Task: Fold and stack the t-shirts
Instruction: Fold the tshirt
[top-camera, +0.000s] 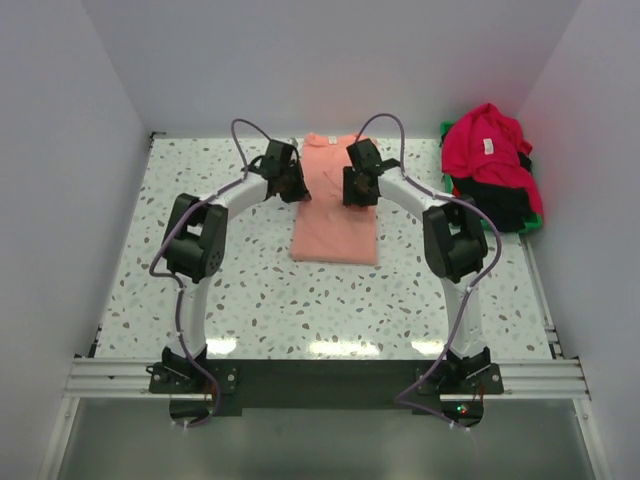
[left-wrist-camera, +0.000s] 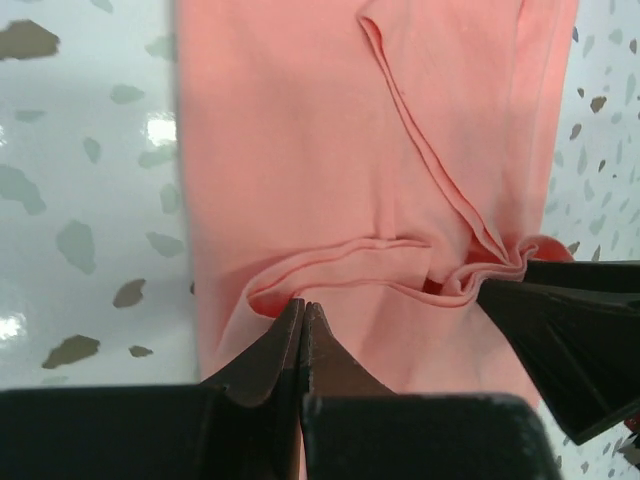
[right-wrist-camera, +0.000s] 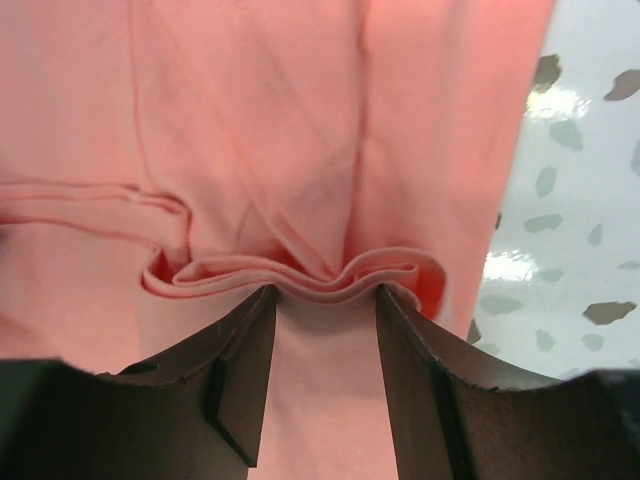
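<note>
Two grippers meet on the salmon-pink t-shirt (top-camera: 335, 225), flat on the surface (top-camera: 200, 170), far centre. Left gripper (left-wrist-camera: 303, 306) jaws clench its fold; right gripper (right-wrist-camera: 322, 293) jaws stand released astride it, so I judge the fold is being laid down.

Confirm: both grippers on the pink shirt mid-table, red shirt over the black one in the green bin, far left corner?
Wrong side: the green bin sits in the far right corner, per the top external view. Otherwise yes: left gripper and right gripper on the salmon-pink shirt, red shirt over black shirt in the bin.
</note>
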